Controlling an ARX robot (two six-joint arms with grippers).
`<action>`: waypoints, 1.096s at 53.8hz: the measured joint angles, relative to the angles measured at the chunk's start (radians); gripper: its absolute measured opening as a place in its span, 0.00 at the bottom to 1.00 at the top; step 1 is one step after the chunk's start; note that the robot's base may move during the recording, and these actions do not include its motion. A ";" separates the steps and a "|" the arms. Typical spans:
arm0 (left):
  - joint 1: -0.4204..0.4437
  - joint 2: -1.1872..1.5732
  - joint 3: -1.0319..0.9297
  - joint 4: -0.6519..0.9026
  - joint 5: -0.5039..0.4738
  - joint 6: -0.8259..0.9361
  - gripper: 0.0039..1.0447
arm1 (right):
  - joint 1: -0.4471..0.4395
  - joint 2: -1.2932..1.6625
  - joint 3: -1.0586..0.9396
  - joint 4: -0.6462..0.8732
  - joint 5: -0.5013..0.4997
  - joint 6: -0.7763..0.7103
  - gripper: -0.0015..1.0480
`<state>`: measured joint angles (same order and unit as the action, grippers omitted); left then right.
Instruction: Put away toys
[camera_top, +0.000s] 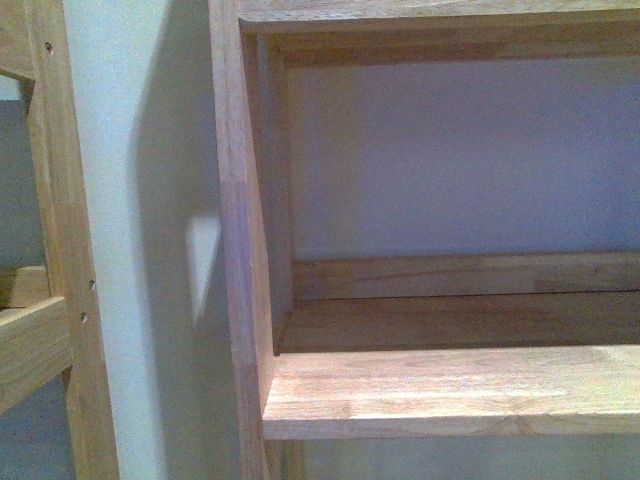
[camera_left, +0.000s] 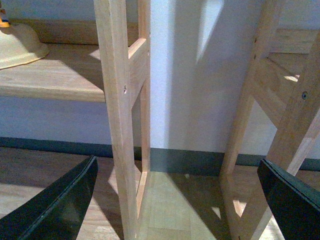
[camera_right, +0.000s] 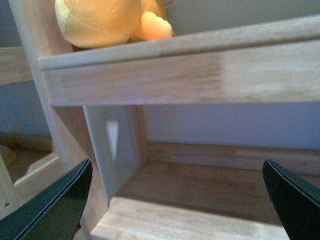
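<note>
An orange-yellow plush toy (camera_right: 107, 20) rests on the upper board of a wooden shelf unit (camera_right: 200, 70) in the right wrist view, near the shelf's side post. My right gripper (camera_right: 177, 205) is open below that board, facing the bare lower shelf (camera_right: 200, 200), holding nothing. In the left wrist view my left gripper (camera_left: 177, 200) is open and holds nothing, aimed at the floor between two wooden frames. The front view shows neither gripper and no toy, only a bare shelf (camera_top: 450, 390).
A cream bowl-shaped object (camera_left: 20, 45) sits on a wooden shelf beside an upright post (camera_left: 117, 115). A second wooden frame (camera_left: 280, 100) stands across the gap. A wall with a dark baseboard (camera_left: 185, 160) lies behind. The front view shows the shelf's side panel (camera_top: 245, 250).
</note>
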<state>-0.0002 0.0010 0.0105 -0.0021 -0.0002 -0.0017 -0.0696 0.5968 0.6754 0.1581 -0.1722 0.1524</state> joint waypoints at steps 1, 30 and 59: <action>0.000 0.000 0.000 0.000 0.000 0.000 0.95 | -0.009 -0.021 -0.016 -0.006 -0.007 0.005 1.00; 0.000 0.000 0.000 0.000 0.000 0.000 0.95 | 0.066 -0.335 -0.306 -0.274 0.171 -0.135 0.43; 0.000 0.000 0.000 0.000 0.000 0.000 0.95 | 0.066 -0.471 -0.527 -0.190 0.171 -0.146 0.15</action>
<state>-0.0002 0.0010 0.0105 -0.0021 -0.0002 -0.0017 -0.0036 0.1257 0.1482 -0.0322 -0.0013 0.0059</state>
